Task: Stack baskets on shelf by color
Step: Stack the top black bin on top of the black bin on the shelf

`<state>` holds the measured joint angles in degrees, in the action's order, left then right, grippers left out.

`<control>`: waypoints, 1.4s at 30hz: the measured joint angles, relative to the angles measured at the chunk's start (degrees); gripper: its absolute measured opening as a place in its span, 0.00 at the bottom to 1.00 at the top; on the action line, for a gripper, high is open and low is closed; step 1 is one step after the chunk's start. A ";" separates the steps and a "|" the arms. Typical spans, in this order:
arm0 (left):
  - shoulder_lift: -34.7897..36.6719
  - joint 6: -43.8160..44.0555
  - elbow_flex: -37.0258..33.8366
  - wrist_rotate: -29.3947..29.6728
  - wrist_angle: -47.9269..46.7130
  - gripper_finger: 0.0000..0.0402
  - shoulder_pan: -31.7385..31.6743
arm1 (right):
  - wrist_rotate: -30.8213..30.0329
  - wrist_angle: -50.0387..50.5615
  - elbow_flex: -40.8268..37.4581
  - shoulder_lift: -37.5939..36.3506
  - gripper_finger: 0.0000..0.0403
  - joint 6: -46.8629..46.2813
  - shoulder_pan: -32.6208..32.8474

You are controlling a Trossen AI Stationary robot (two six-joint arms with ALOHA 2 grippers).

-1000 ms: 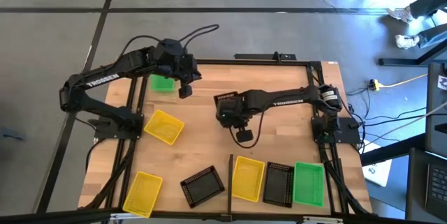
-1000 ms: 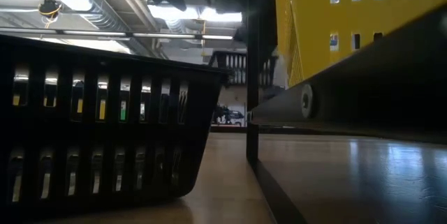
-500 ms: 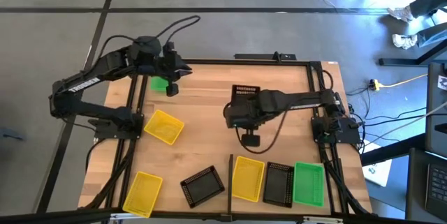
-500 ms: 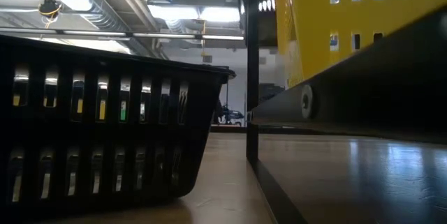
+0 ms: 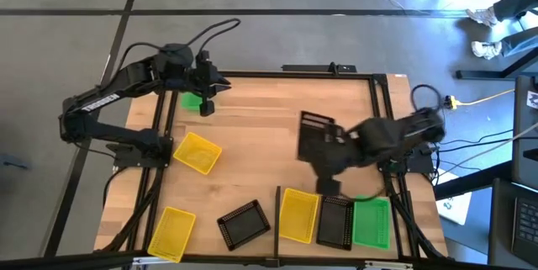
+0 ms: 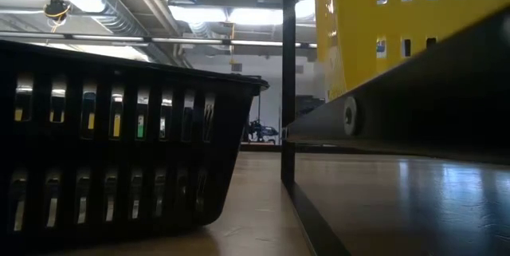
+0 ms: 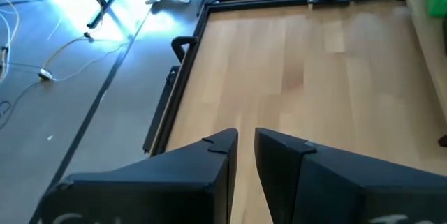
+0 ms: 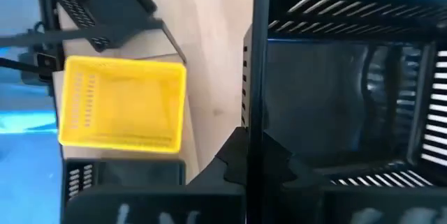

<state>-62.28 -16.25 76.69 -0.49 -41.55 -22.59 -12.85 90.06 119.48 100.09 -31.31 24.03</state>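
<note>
The planked wooden tabletop bears a green basket at ten o'clock, two yellow baskets at eight, a black basket at six, and the shelf at five

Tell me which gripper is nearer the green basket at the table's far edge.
Left. The left gripper hangs high above the table, nearer the green basket. The right gripper is across the table near the shelf, shut on a black basket.
</note>
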 joint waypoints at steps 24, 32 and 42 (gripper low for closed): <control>-2.39 4.28 0.07 7.37 3.93 0.10 -4.54 | 14.21 -29.94 -30.59 -17.59 0.00 -28.15 17.41; -2.39 4.17 0.07 7.34 4.78 0.10 -7.73 | 17.80 -37.84 -32.76 -15.16 0.00 -33.00 19.43; -2.39 4.17 0.07 7.29 4.78 0.10 -9.68 | 20.23 -37.86 -32.76 -12.05 0.00 -33.18 19.39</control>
<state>-64.66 -12.08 76.75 6.81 -36.77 -32.27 7.38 52.20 86.72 88.04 -64.49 43.42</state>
